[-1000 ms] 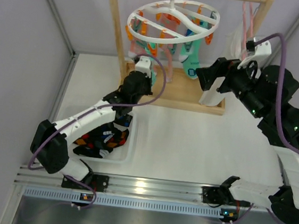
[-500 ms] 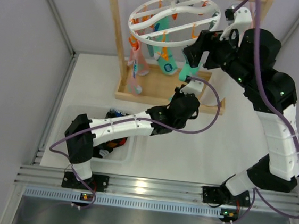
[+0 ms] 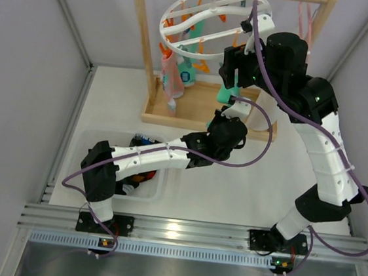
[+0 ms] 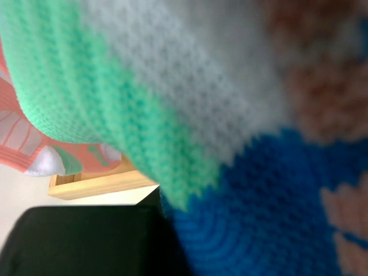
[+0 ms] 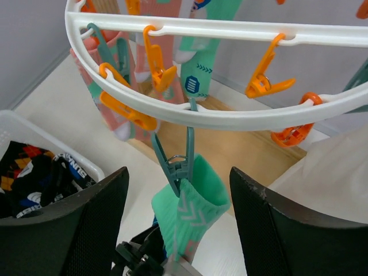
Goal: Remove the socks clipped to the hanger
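Nearest me, the left hand (image 3: 227, 106) is pinched shut on the bottom end of the green sock (image 5: 192, 201), gripping it from below. The sock hangs pretty much straight up and down, its top edge bitten by a teal peg (image 5: 178, 167) directly above that hand. The right hand (image 5: 179, 230) is spread, one finger either side of the peg, not touching it as far as I can tell. The peg dangles off the hanger (image 5: 230, 115), and the pink socks (image 3: 167, 60) hang further back.
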Available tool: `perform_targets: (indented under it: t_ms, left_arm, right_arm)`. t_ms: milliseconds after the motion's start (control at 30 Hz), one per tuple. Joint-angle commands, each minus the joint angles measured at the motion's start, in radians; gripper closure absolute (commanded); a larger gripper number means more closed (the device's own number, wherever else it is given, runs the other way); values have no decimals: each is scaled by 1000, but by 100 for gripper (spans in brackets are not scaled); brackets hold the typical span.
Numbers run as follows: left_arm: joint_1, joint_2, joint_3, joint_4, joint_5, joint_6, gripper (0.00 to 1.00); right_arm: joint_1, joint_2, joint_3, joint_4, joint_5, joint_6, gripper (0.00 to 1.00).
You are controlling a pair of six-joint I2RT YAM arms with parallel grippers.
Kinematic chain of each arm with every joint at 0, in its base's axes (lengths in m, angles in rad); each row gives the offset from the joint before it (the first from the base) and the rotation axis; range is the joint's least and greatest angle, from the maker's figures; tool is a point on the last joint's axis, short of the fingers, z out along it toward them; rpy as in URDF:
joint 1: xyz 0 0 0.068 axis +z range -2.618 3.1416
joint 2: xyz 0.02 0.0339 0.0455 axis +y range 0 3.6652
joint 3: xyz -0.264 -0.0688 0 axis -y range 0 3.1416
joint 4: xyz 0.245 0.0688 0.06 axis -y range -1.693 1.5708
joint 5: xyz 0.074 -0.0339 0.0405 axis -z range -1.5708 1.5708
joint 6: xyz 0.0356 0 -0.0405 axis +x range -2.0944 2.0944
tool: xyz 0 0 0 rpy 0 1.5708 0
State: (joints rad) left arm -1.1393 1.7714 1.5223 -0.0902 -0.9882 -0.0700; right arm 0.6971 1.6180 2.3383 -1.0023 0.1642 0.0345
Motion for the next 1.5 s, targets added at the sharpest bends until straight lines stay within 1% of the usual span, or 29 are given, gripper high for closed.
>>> perform_targets:
  t_ms: [0,200,300,467,500,567,600,633,667,767,833,867,900,933,1000,1033,1067,1100,1167,1233,1267,1300,1333,1367,1433,1467]
  left_arm:
    - [-11,-26,18,0,-17,21,100]
    - [-16,-33,12,0,-15,15,100]
    - [-19,-30,10,0,-18,18,100]
    - [-19,-35,4,0,-20,15,100]
    - [-20,-35,6,0,-20,15,100]
    - [-19,-33,4,0,-21,16,100]
    - [-19,-30,4,0,-23,19,100]
    - [-19,-30,1,0,-27,18,100]
    - [-19,-32,-1,0,-27,18,100]
    - [-14,-49,-24,-16,-17,-14,100]
    - [1,-84,-65,-43,14,-71,100]
    - [7,-99,-85,-52,29,-95,100]
    - [18,-121,-106,-72,45,-144,100]
    - [33,-166,-147,-80,78,-163,100]
    - [39,-231,-194,-103,105,-209,100]
    - [42,-263,-226,-115,118,-229,100]
    - [46,-339,-240,-137,143,-253,100]
    - [47,-375,-250,-158,146,-308,100]
    - [52,-481,-272,-244,142,-356,100]
    - [53,-542,-280,-320,105,-428,100]
    - [53,-565,-281,-394,89,-448,100]
    - [53,-613,-283,-437,48,-482,100]
    - [53,-631,-283,-480,27,-505,100]
    - [53,-650,-281,-568,5,-527,100]
    - [59,-696,-280,-644,-45,-589,100]
    - [65,-710,-280,-730,-59,-612,100]
  right_arm:
    - [-5,29,18,25,-37,-64,33]
    - [-5,74,12,79,15,-97,36]
    - [-1,86,9,125,52,-100,41]
    - [7,94,-14,162,57,-107,49]
    - [8,91,-28,169,57,-110,51]
    - [10,88,-36,183,48,-111,61]
    - [10,89,-34,183,44,-110,74]
    - [12,83,-37,192,44,-111,81]
    - [10,79,-48,197,43,-110,85]
    - [10,46,-97,237,46,-105,84]
    - [4,31,-112,243,40,-93,83]
    - [-2,25,-125,246,26,-81,81]
    - [-8,23,-132,249,23,-76,77]
    - [-14,11,-143,252,23,-70,71]
    - [-27,-13,-177,267,29,-47,56]
    - [-31,-24,-191,274,25,-41,55]
    - [-34,-35,-220,278,20,-41,52]
    - [-44,-47,-233,293,17,-41,45]
    - [-51,-78,-267,300,8,2,36]
    - [-64,-108,-289,306,0,10,27]
    - [-67,-119,-315,307,-12,18,20]
    - [-70,-142,-329,317,-21,22,1]
    - [-71,-154,-345,320,-31,28,1]
    - [-73,-167,-382,324,-34,41,1]
    - [-77,-207,-422,344,-43,51,1]
    - [-77,-219,-460,353,-46,60,1]
